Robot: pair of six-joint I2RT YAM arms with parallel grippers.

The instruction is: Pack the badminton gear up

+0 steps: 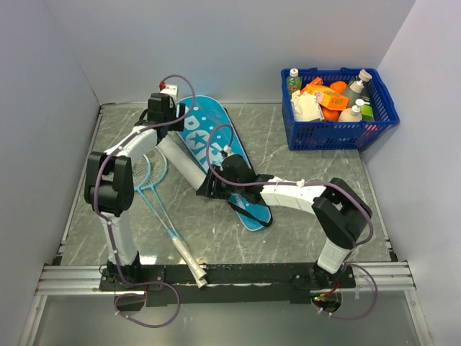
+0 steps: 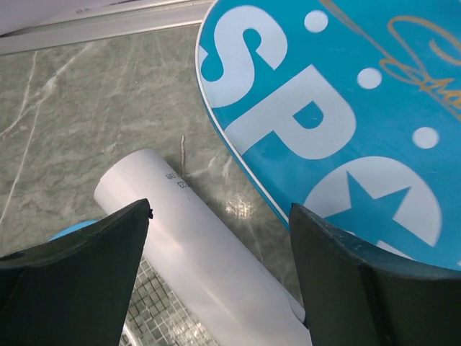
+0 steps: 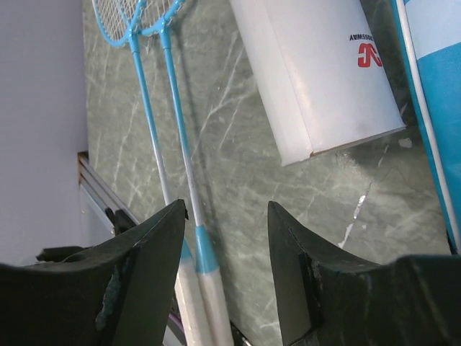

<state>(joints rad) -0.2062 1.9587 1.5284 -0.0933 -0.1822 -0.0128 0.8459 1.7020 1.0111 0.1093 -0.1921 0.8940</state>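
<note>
On the grey marbled table (image 1: 288, 151): long teal SPORT-lettered racket bag (image 1: 202, 122) lay flat.
Rackets: two light-blue-framed rackets (image 1: 189, 259) left of it, unpacked.
White plastic tube (image 1: 184, 164): beside bag.
Left gripper (image 2: 220, 238): spread over tube, empty.
Right gripper (image 3: 227, 238): parted, empty.
Progress: all packing remained.

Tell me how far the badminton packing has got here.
Done: nothing visibly packed; the bag lies flat on the table, both rackets outside it. In hand: nothing gripped; the left gripper and right gripper stand open over opposite ends of the white tube. Still to do: probably tube and rackets into the bag.
</note>
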